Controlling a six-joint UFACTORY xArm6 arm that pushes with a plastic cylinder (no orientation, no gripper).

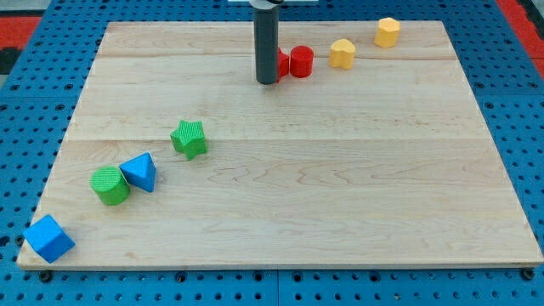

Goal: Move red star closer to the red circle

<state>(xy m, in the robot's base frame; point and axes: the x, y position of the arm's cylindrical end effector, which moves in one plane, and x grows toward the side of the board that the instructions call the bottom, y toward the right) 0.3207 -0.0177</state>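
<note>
My tip (267,82), a bare rod with no gripper and holding nothing, stands at the top of the tabletop (340,212) against the view's left side of the red star (284,65), which it half hides, probably because pushing rightward has brought that block against the red circle (302,61)

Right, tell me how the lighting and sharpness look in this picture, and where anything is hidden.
Camera view: light is even and soft, with no strong glare on the wooden board; blocks such as the green star cast only faint shadows. Focus is sharp across the board. My tip stands in front of a red block, hiding most of it, so its shape cannot be told; the red circle beside it shows clearly.
</note>
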